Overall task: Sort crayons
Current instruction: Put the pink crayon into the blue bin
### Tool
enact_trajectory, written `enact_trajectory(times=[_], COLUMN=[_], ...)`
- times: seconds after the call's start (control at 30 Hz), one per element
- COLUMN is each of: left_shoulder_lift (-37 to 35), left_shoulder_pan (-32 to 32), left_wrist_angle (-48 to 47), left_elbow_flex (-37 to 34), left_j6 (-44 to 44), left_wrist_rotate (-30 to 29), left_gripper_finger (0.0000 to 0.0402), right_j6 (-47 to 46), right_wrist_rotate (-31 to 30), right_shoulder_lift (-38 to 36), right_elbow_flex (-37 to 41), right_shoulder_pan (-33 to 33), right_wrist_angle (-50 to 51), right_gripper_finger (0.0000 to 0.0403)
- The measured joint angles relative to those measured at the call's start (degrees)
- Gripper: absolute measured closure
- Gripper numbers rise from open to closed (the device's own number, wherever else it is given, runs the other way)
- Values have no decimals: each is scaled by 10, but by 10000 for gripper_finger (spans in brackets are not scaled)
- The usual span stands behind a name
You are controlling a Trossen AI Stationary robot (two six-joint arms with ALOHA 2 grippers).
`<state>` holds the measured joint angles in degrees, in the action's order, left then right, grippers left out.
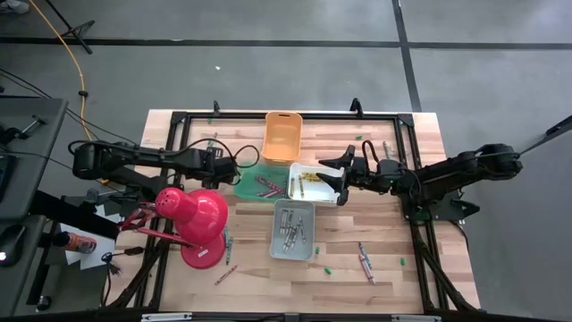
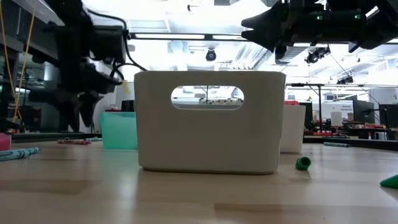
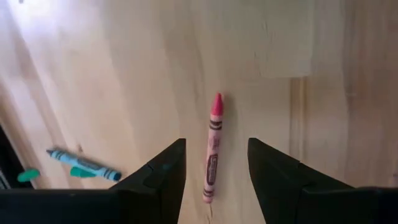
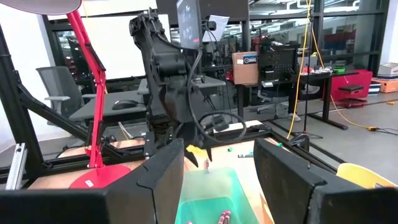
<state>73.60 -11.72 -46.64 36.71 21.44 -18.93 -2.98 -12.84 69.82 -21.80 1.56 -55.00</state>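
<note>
High view shows you partly done: a few crayons lie in the green bin (image 1: 261, 182); strays surround it. Left hand (image 3: 214, 180) is spread over a pink crayon (image 3: 212, 149); right hand (image 4: 217, 171) spread, empty.

The pink crayon's (image 3: 212, 149) lower end is visible between the left tool's (image 3: 214, 180) fingers.
</note>
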Motion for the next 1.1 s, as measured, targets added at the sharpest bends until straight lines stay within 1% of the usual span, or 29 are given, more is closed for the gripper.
enact_trajectory(times=[0.17,0.3,0.5,0.67,0.9,1.1], left_shoulder_lift=[0,0,0,8,59,109], left_shoulder_pan=[-24,-62,-110,-139,-153,-153], left_wrist_angle=[5,10,47,47,47,40], left_elbow_flex=[-23,-24,-24,-24,-23,-17], left_j6=[10,3,42,58,105,118], left_wrist_rotate=[1,40,57,89,92,95], left_gripper_finger=[245,245,245,245,245,245], right_j6=[0,0,0,0,0,0], right_wrist_rotate=[0,0,0,0,0,0], right_shoulder_lift=[0,0,0,0,0,0], right_elbow_flex=[0,0,0,0,0,0], right_shoulder_pan=[0,0,0,0,0,0], right_wrist_angle=[0,0,0,0,5,9], right_gripper_finger=[214,214,214,214,214,214])
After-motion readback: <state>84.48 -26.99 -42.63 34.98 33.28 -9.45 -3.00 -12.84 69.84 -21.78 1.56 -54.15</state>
